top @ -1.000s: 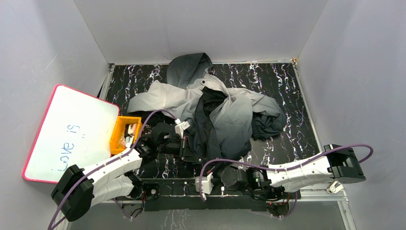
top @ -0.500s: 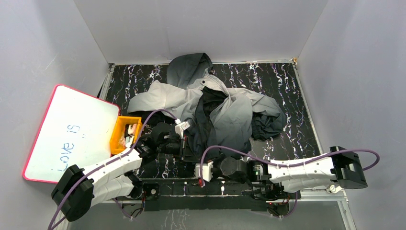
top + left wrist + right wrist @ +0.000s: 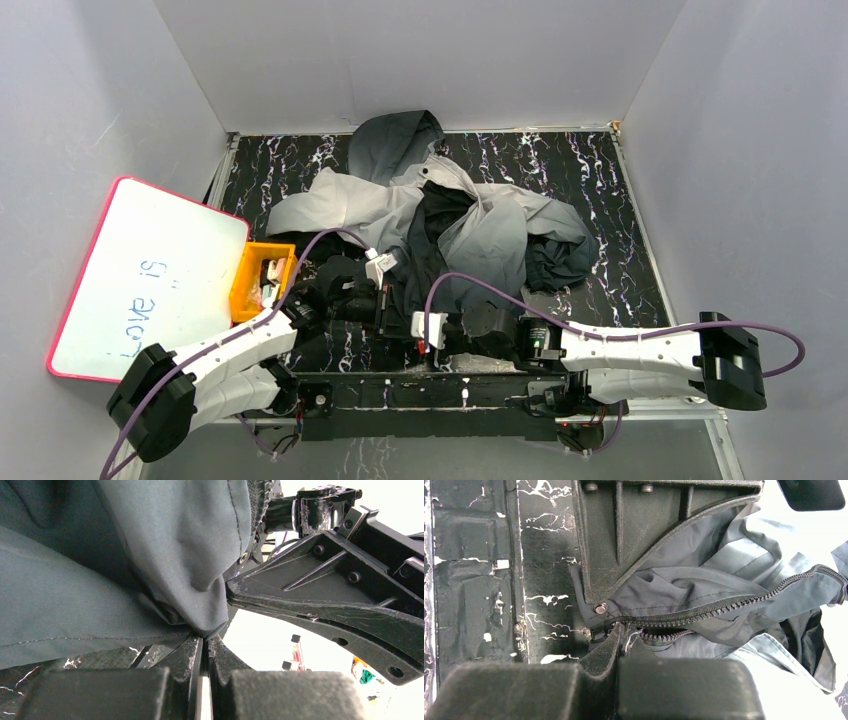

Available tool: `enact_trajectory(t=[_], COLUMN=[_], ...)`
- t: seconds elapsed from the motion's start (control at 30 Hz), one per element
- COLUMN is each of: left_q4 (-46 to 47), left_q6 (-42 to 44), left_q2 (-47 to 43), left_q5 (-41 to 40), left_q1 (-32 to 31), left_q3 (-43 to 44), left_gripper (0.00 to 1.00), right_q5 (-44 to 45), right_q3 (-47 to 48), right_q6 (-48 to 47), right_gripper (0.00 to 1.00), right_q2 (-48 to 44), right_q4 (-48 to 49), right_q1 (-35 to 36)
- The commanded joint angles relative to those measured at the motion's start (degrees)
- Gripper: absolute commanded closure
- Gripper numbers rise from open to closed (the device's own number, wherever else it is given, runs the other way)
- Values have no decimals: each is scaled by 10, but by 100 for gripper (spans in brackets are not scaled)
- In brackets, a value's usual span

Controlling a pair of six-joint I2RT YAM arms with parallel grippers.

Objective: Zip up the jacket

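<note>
Jacket [image 3: 480, 235] lies bunched mid-worktop [image 3: 600, 170], hood [image 3: 400, 135] toward 12 o'clock, hem toward 6. The front is not yet joined and dark lining is exposed.

Left hand [image 3: 204, 641] is pressed together on a fold of grey fabric at the hem, about 7 o'clock of the heap. Right hand [image 3: 618, 639] is clamped just beside it at 6 o'clock, on the bottom end of the zipper [image 3: 734, 602], next to a snap stud [image 3: 599, 608]. Whether the slider or only the tape is pinched cannot be told — the tips hide it.

Step in hand, as judged: the bottom ends are to be mated before any pull.
- Both hem corners should be held taut and level.
- The pin side should be fed straight into the slider box, with no fabric trapped in the teeth.
- The loose tooth row running off toward 2 o'clock in the right wrist view should be straightened first — slack there is likely to jam the slider.
- The pull should be made toward 12 o'clock along the tooth line, with the hem anchored by the left hand.
- Thin shell fabric may slip, so tension should be applied gradually.
</note>
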Motion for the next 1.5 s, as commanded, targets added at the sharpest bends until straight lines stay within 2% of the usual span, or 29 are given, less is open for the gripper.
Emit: enact_trajectory(t=[0.0, 0.47, 0.7, 0.9, 1.1, 1.27, 1.47], left_q4=[-9, -7, -8, -16, -14, -14, -11], left_q6=[1, 0, -3, -1, 3, 5, 6], left_q2=[-12, -8, -14, -18, -8, -7, -6], left_q5=[38, 41, 40, 35, 40, 41, 45], left_q1=[-4, -7, -11, -11, -10, -10, -10], left_q3=[2, 1, -1, 1, 4, 5, 5], left_gripper=[100, 100, 100, 100, 100, 100, 100], right_q5=[47, 209, 255, 160, 28, -90, -295], right_q3=[8, -11, -21, -10, 34, 96, 138], right_q6=[7, -64, -75, -9, 58, 107, 143], right_gripper=[100, 100, 100, 100, 69, 59, 54], right_q2=[-2, 30, 17, -52, -104, -91, -51], right_q4=[46, 188, 211, 104, -57, -199, -259], right_q1=[-7, -8, -8, -7, -10, -45, -149])
